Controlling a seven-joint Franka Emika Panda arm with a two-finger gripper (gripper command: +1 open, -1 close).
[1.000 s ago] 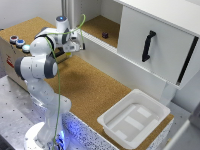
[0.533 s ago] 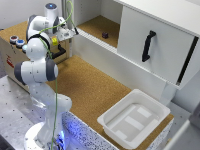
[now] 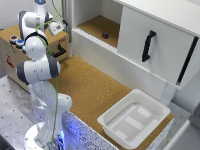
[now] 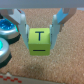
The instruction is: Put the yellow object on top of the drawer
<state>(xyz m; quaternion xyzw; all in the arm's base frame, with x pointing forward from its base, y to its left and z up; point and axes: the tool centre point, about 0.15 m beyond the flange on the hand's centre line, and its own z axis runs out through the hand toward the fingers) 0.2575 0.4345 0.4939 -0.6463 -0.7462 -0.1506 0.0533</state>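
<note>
Hanging above the drawer (image 3: 22,47), the gripper (image 4: 39,26) held the yellow cube (image 4: 40,41) between its two fingers (image 4: 20,22), one pressed to each side of the block. That grip was plain only in the wrist view, where the cube filled the middle of the picture, its face marked with a dark T and a dash beneath it, and the cork top of the drawer (image 4: 45,67) spread out below it. The cube did not touch that top but hung clear of it. The exterior view did not show the cube at all: there the arm (image 3: 37,67) rose from its base beside the drawer and folded over it, and the wrist end was a pale blur above the drawer's back edge. What that view gave instead was the setting. The drawer stood as a small brown box with a short black handle (image 3: 60,51) on its front, and some small blue-and-white things (image 3: 16,42) sat on its top near the arm's elbow; the wrist view caught similar round blue shapes (image 4: 4,27) beside the cube, too blurred to name. To the exterior view's right of the drawer stood the white cabinet (image 3: 155,45) with a long black handle (image 3: 146,46), a small dark object (image 3: 105,35) lying on its open shelf. Well apart from the drawer, on the cork floor, sat a white tray (image 3: 112,120).
</note>
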